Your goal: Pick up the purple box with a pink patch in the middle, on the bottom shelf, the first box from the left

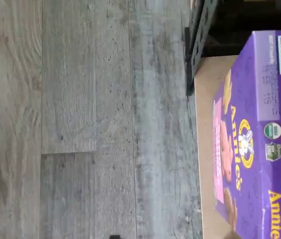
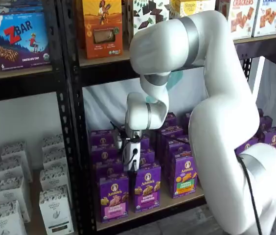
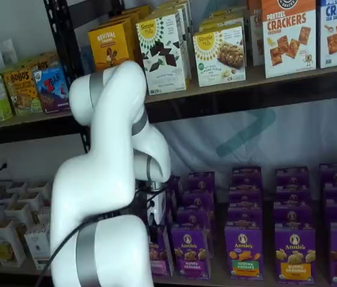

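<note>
The purple box [image 2: 112, 197] stands upright at the front left of the bottom shelf [image 2: 152, 209], with a pink label band low on its front. In the wrist view the purple box [image 1: 260, 139] shows a pink "Neapolitan" tag, standing at the edge of the light-brown shelf board [image 1: 205, 149]. In a shelf view the purple box [image 3: 158, 251] is partly hidden behind the arm. My gripper [image 2: 132, 169] hangs by the front row, its fingers lower than the box tops, slightly right of the purple box. Its white body shows; the dark fingers are too indistinct to show a gap.
A purple-label carton [image 2: 147, 192] and a green-and-orange-label carton [image 2: 184, 176] stand to the right, with more purple cartons behind. A black rack upright [image 2: 68, 122] borders the box's left. White cartons [image 2: 54, 208] fill the neighbouring bay. Grey plank floor [image 1: 80, 124] lies below.
</note>
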You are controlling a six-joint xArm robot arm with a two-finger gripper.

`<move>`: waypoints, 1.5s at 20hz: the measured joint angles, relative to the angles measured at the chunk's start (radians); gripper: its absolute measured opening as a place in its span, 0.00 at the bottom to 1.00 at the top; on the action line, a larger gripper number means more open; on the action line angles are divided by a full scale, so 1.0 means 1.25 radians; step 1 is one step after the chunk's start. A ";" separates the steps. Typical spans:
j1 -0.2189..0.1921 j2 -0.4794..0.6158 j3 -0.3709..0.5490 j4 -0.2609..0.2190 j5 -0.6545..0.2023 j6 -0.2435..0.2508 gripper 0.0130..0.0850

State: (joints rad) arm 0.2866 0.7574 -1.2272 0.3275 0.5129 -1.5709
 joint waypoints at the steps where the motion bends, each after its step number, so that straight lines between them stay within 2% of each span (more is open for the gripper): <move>1: 0.002 0.000 0.006 0.011 -0.018 -0.010 1.00; 2: 0.014 -0.001 0.034 0.066 -0.098 -0.054 1.00; 4: 0.022 0.001 0.048 0.106 -0.147 -0.085 1.00; 10: 0.032 0.016 0.038 0.191 -0.168 -0.155 1.00; 12: 0.035 0.022 0.030 0.194 -0.169 -0.155 1.00; 16: 0.038 0.038 0.009 0.168 -0.167 -0.127 1.00; 26: 0.032 0.101 -0.065 0.030 -0.156 -0.003 1.00; 30: 0.029 0.132 -0.099 -0.009 -0.143 0.031 1.00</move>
State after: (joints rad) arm 0.3230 0.9218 -1.3510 0.3158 0.3338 -1.5318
